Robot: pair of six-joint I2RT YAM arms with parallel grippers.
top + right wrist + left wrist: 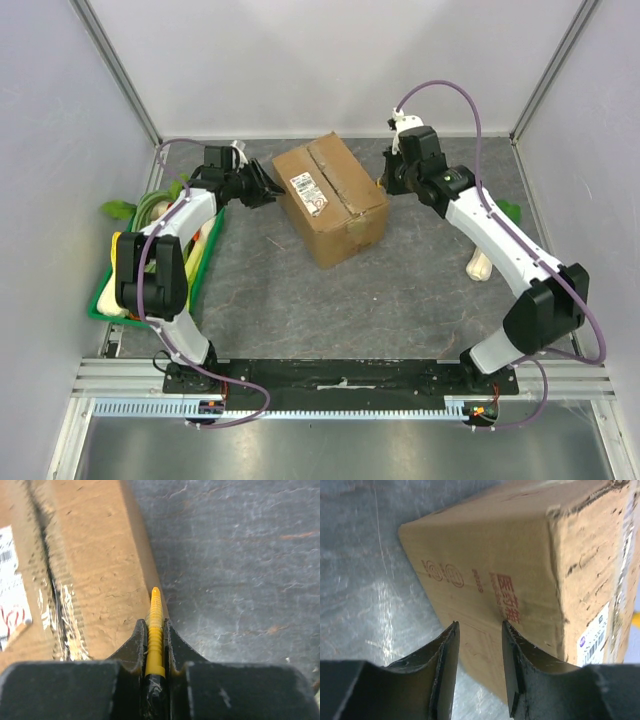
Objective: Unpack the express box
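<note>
**Bench at the opening stage, overhead and wrist views.** The express box (330,198) stands toward the far edge of the bench (400,300), roughly midway between the left and right edges and turned askew to them. Its top flaps lie shut. A taped seam (55,605) runs the length of the top, with the white label (309,193) beside it. Whether the tape is already slit cannot be told.

The left gripper (262,188) is level with the box's left side wall, jaws apart and empty, close to the printed cardboard but not touching it. The right gripper (390,180) hangs at the box's near-right corner. Its jaws are clamped on a yellow ribbed tool (155,605), whose tip lies over the top edge of the box. A green tray (100,305) of vegetables sits along the left edge.

**Handling.** The carton appears stiff at its corners and edges, but scuffed and soft on the flap faces. Its weight is unknown, and it would likely slide on the bench if pushed from one side only. A sensible hold is to brace a side wall near a corner while the tool works the seam. The flaps are best taken by their free edges.
</note>
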